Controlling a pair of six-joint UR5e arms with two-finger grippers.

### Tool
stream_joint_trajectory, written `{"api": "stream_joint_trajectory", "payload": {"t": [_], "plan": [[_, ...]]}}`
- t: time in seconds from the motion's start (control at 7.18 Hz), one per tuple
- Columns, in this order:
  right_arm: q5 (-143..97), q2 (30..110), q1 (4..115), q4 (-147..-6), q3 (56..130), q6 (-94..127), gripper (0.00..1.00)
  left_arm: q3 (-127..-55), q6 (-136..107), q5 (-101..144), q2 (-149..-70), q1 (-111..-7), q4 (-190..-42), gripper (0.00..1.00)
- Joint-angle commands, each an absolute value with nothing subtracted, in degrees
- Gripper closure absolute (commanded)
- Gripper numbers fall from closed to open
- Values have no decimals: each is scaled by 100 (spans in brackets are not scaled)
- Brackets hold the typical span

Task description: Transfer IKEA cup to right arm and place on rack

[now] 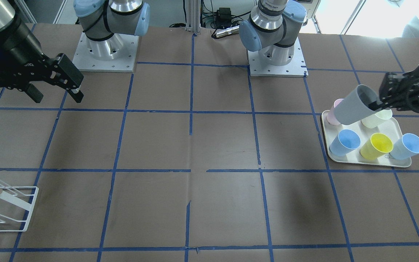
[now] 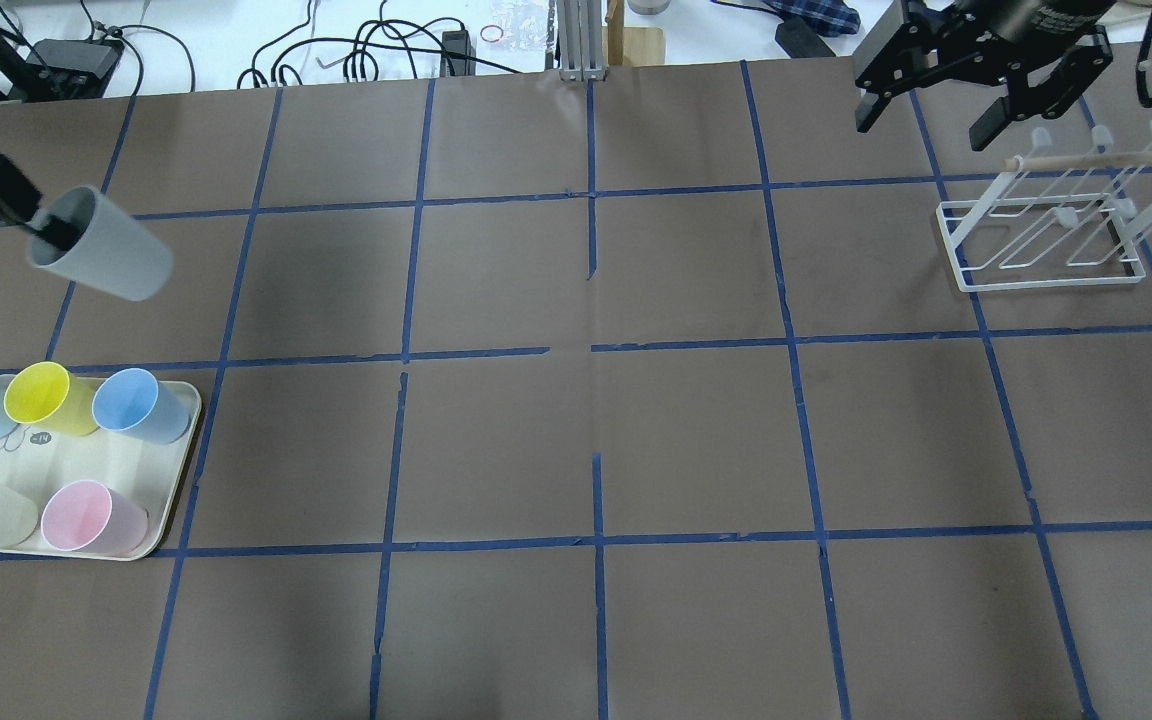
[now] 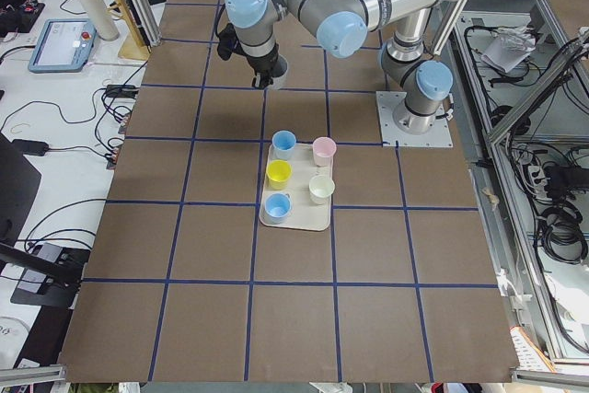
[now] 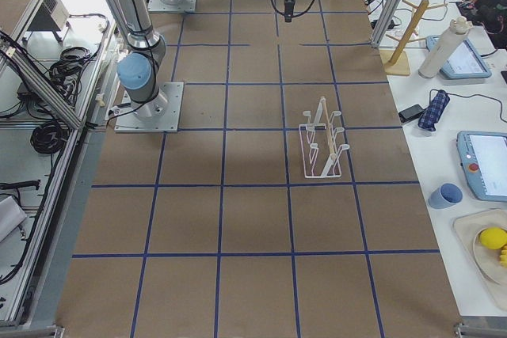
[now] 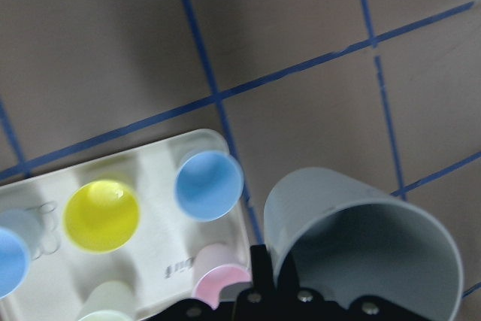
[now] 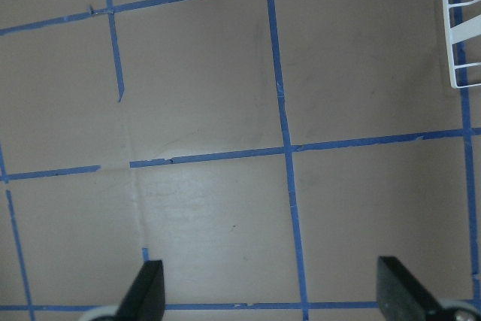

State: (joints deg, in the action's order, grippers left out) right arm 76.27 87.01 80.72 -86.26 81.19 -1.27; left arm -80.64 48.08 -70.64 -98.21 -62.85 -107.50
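Tray (image 2: pixel 76 455): cream, flat on the table (image 2: pixel 596 430), near left; five coloured cups (image 2: pixel 36 398) standing in it.
IKEA cup (image 2: pixel 101 245): pale grey, raised off the table and tilted; to the right of the tray, well apart from the rack.
Left gripper (image 1: pixel 375 104): pinching the IKEA cup's rim, one finger inside the mouth, one outside.
Rack (image 2: pixel 1046 284): white wire with wooden dowel, standing far right on the table.
Right gripper (image 2: pixel 924 128): jaws spread wide, gripping nothing; raised over the table near the rack, not touching it.
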Motion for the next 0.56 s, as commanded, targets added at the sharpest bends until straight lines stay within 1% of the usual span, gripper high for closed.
{"api": "stream_joint_trajectory", "payload": {"t": [0.0,0.28,0.42], "plan": [[6230,8719,7246,-8115,8147,-490,0,-8872,4588,-5161,-9739,-6863,-10828,100],[5041,8710,6621,-7368,8209,-974,0,-9821,4344,-2292,-9642,-7223,-11116,100],[4636,8684,6505,-7061,8226,-1106,0,-10113,4316,-1685,-9616,-7555,-11101,100]]}}
